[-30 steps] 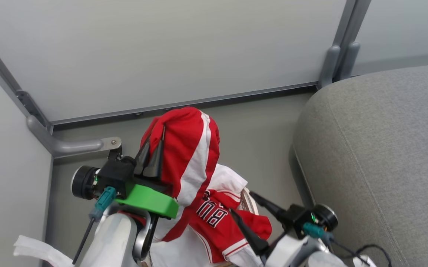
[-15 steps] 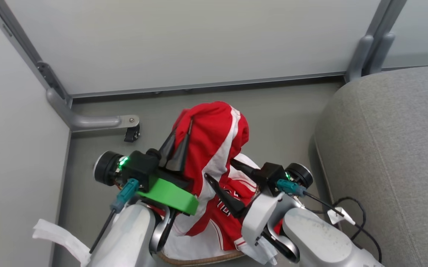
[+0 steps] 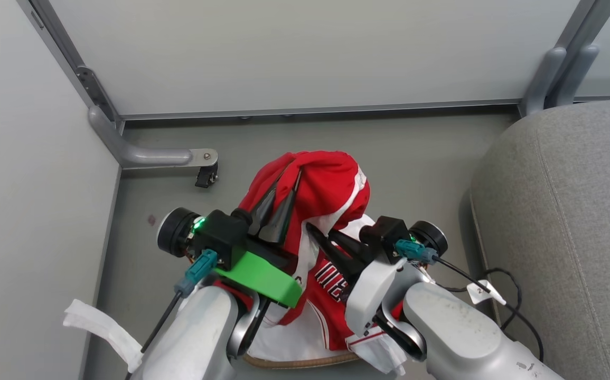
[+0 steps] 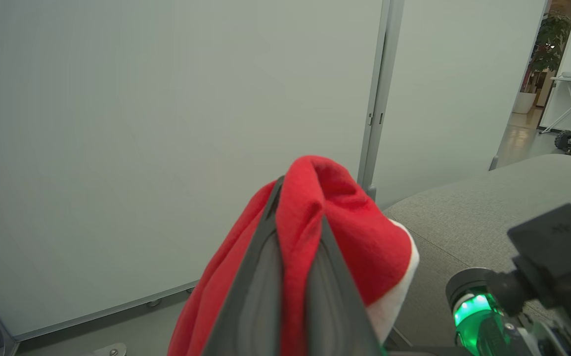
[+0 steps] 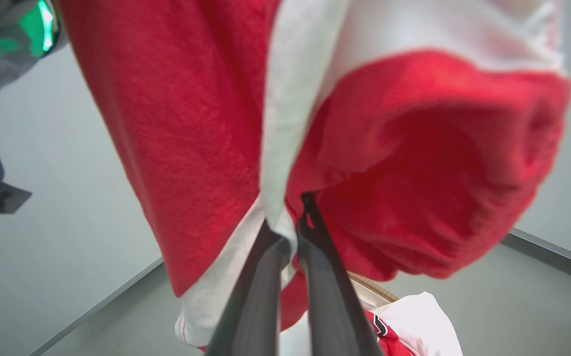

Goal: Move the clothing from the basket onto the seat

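The clothing (image 3: 331, 184), a red garment with a broad white stripe, hangs bunched above the basket. My left gripper (image 3: 290, 173) is shut on its top fold; in the left wrist view the red cloth (image 4: 349, 222) sits pinched in that gripper (image 4: 299, 202). My right gripper (image 3: 319, 230) is shut on a lower fold at the white stripe, as the right wrist view shows with the gripper (image 5: 287, 225) closed on the garment (image 5: 414, 148). More red and white garment lies under the arms. A strip of the basket's brown rim (image 3: 294, 364) shows below. The seat (image 3: 574, 237) is at the right.
White partition walls stand behind and to the left, with a grey metal foot and a small caster (image 3: 207, 175) on the floor. A white cloth strip (image 3: 101, 327) lies at the lower left. A black cable (image 3: 500, 295) loops beside the seat's edge.
The camera has shifted. My right gripper, open at the lower right a second ago, has come in leftward and shut on the hanging garment. The left gripper has kept its hold.
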Motion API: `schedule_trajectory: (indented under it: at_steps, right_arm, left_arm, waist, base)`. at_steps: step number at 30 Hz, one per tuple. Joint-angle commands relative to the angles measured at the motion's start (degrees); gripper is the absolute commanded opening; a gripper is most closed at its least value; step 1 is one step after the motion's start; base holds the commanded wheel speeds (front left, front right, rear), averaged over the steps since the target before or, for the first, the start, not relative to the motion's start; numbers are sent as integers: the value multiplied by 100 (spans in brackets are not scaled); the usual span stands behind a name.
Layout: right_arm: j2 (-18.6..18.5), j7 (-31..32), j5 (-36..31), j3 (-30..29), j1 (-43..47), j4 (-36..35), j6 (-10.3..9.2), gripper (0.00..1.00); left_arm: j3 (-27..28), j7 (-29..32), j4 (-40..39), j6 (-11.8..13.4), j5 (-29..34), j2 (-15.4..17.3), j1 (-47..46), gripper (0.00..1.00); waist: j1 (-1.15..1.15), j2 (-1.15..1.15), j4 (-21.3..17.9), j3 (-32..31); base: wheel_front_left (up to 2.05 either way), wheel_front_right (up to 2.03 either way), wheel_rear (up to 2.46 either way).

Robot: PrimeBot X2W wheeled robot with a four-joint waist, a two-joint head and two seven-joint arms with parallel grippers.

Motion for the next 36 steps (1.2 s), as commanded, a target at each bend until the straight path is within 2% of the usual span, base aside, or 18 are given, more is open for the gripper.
schedule_trajectory:
  at_steps: [1,11,17,18,19,20,21,27,36]
  right_arm:
    - [-25,-14,37,-34,138,39,-6,0]
    - [-35,-7,-255,-384,852,173,-6,0]
    - [-41,-7,-381,-764,1155,-46,-7,0]
    - [-38,-7,-401,-847,1207,-147,-7,0]
    - [-39,-7,-435,-926,1251,-240,-7,0]
    - [-40,-8,-455,-1040,1302,-368,-7,0]
    - [-41,-8,-483,-1136,1346,-482,-7,0]
    - [-23,-12,-594,-1546,1603,-1271,-6,0]
    - [-23,-14,-731,-1952,1826,-1925,-6,0]
  left_arm:
    - [48,-7,22,-10,-3,4,-30,0]
    - [419,-15,100,29,107,7,144,0]
    - [614,-21,132,46,122,11,275,0]
    - [654,-21,131,55,145,13,315,9]
    - [684,-20,132,59,160,13,357,42]
    - [716,-20,149,70,176,13,409,84]
    - [731,-19,170,77,190,13,437,100]
    - [998,-7,264,55,366,10,573,100]
    - [1285,-7,341,-1,607,38,690,100]
  waist:
    - [0,0,-11,-19]
    - [0,0,-292,-144]
    - [0,0,-516,-203]
    - [0,0,-568,-213]
    - [0,0,-613,-218]
    - [0,0,-681,-217]
    - [0,0,-737,-213]
    - [0,0,-1347,-126]
    - [0,0,-2668,69]
  base:
    - [0,0,0]
    - [0,0,0]
    - [0,0,0]
    - [0,0,0]
    - [0,0,0]
    - [0,0,0]
    - [0,0,0]
    - [0,0,0]
    - [0,0,0]
